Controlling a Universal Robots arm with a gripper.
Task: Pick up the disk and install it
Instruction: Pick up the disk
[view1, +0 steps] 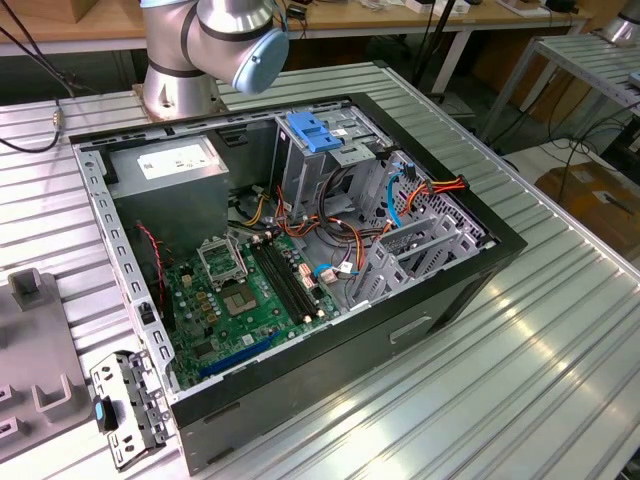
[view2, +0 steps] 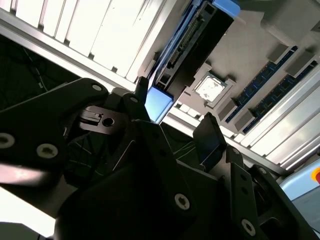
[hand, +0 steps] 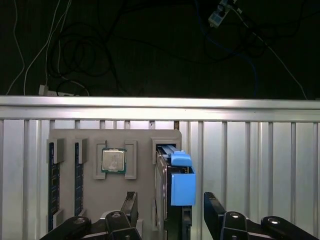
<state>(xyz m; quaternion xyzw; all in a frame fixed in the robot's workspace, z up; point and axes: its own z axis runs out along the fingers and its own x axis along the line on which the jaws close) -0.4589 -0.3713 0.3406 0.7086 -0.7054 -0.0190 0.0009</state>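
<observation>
while hand (hand: 171, 205) straddles disk (hand: 180, 175), slatted metal table (hand: 250, 165), cabled floor (hand: 125, 45)

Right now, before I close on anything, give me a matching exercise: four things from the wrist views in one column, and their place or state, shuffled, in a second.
Things:
1. disk
2. processor chip
3. memory sticks
4. gripper

Place or state:
A. lies flat in a square recess of the grey tray
B. open, with one finger on each side of the disk
C. stands on edge in a tray slot, blue rails showing
D. lie in long slots beside the chip's recess

Pairs: 1-C, 2-A, 3-D, 4-B.
</observation>
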